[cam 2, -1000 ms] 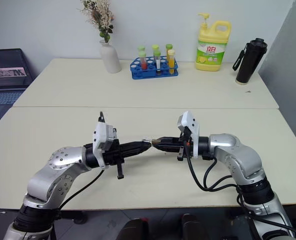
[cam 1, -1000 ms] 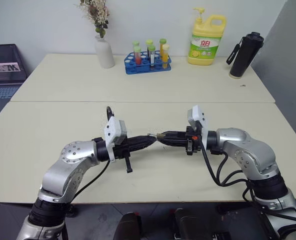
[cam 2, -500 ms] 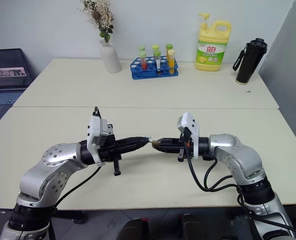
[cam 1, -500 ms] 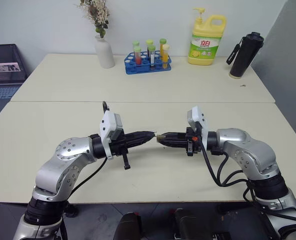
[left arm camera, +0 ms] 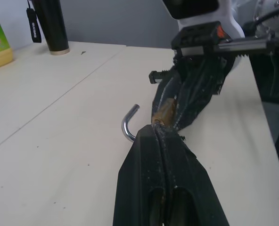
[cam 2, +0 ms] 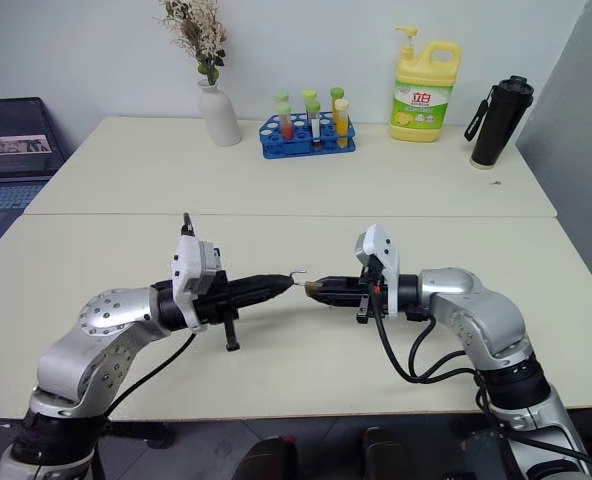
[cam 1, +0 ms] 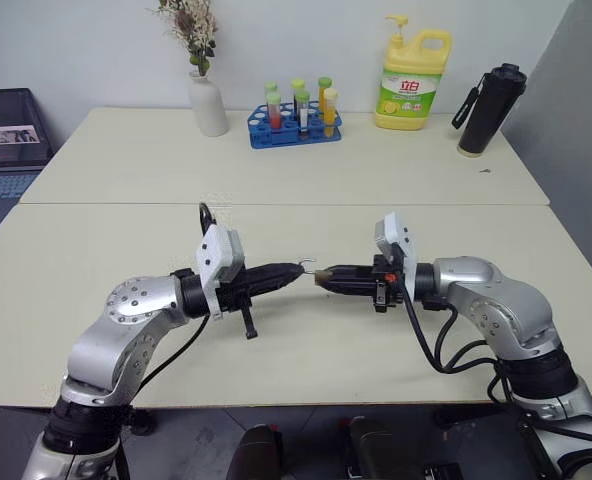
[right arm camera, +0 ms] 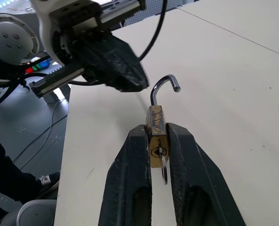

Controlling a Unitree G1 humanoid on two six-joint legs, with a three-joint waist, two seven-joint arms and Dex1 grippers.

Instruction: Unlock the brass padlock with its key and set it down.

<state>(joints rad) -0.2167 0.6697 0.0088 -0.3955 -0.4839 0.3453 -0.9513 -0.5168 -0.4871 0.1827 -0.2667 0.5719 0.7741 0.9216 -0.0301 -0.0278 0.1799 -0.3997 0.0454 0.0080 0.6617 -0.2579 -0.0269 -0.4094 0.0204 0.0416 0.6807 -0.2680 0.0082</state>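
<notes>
The brass padlock [right arm camera: 157, 126] is held level above the table, its body clamped between the fingers of my right gripper [cam 1: 324, 272]. Its silver shackle [right arm camera: 164, 84] stands open, one end free and hooked outward toward my left gripper. The key [right arm camera: 161, 162] sits in the keyhole on the end facing my right wrist, with its ring hanging down. My left gripper [cam 1: 292, 268] is shut with nothing in it. Its tip lies just beside the shackle [left arm camera: 128, 123], a small gap apart.
At the back of the far table stand a white vase of dried flowers [cam 1: 209, 105], a blue test-tube rack [cam 1: 296, 125], a yellow detergent bottle [cam 1: 413, 80] and a black bottle [cam 1: 488, 110]. A laptop [cam 1: 4, 150] sits at the far left. The near table [cam 1: 106, 250] lies below both grippers.
My left gripper has drawn back to the left, away from the padlock, and rolled a little. A gap has opened between the two grippers, and the open shackle now shows in it.
</notes>
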